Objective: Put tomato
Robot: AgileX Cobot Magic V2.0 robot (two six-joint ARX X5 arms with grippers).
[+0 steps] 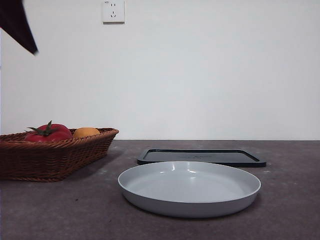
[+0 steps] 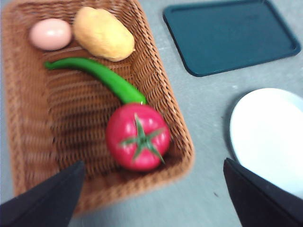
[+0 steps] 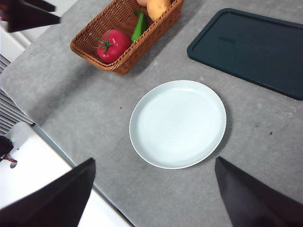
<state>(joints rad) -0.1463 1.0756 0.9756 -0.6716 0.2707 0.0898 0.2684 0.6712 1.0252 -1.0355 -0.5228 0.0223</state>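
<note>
Grey speckled table (image 1: 290, 220) against a plain white wall with a power socket (image 1: 113, 11) up high. The left gripper (image 2: 151, 198) hangs over the wicker basket (image 2: 21, 142) with its jaws spread wide and empty; the tomato (image 2: 138, 137) lies in the basket between them, untouched, next to a green pepper (image 2: 102, 78). The right gripper (image 3: 154, 198) is wide open too, holding nothing, with the white plate (image 3: 178, 124) between its jaws, dark tray (image 3: 255, 47) farther off.
</note>
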